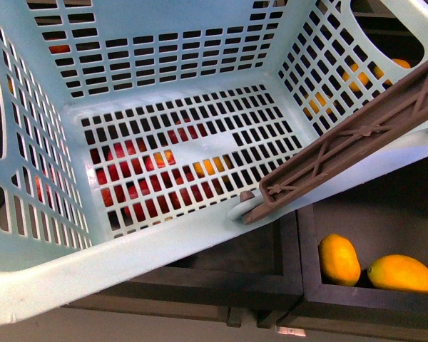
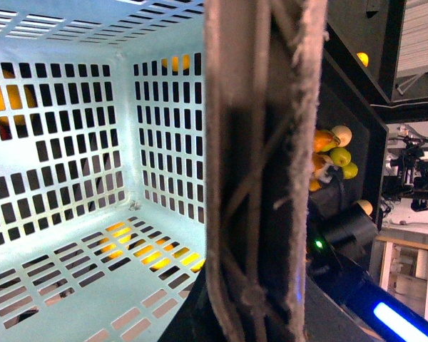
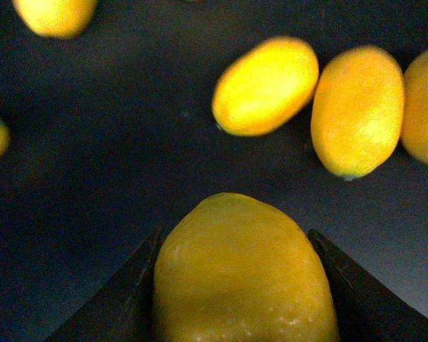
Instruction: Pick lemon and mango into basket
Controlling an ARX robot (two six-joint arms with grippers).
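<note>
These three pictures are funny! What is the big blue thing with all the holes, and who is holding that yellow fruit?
A robot with two arms took them. One camera on its body looks into an empty pale blue basket with a brown handle. Mangoes lie in a dark bin below. A camera on the left arm's wrist sees the same basket from very close up. The one on the right arm's wrist shows its end effector closed around a yellow fruit, probably a mango, above others.
</note>
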